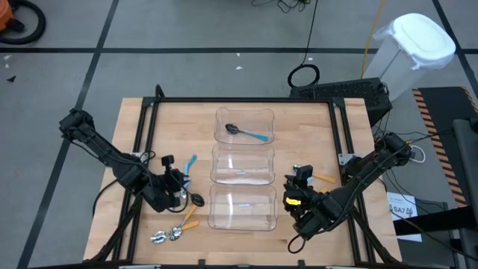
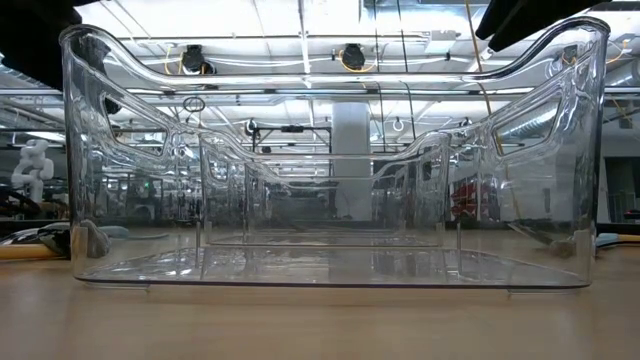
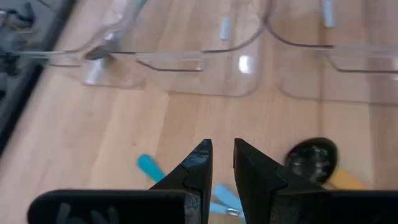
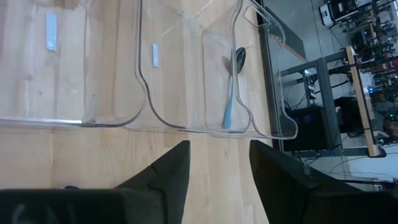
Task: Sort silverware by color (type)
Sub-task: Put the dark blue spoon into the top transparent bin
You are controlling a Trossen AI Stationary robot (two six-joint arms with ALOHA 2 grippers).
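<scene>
A dark-bowled spoon with a light-blue handle (image 1: 246,133) (image 4: 231,87) lies inside the far clear bin (image 1: 245,118). Left of the bins, light-blue handles (image 1: 190,163) (image 3: 149,167) and a dark-bowled spoon lie on the wooden table. Shiny silver spoons (image 1: 167,236) lie nearer the front edge. My left gripper (image 1: 179,182) (image 3: 222,154) hangs low over the blue handles, open by a narrow gap with nothing between its tips. My right gripper (image 1: 300,178) (image 4: 219,155) stands open above the table, right of the near bin, holding nothing.
Three clear bins stand in a row from far to near down the table's middle; the middle bin (image 1: 243,164) and the near bin (image 1: 242,209) (image 2: 320,200) hold no spoon. An orange piece (image 1: 326,178) lies at the table's right. A black frame (image 1: 239,100) rims the table.
</scene>
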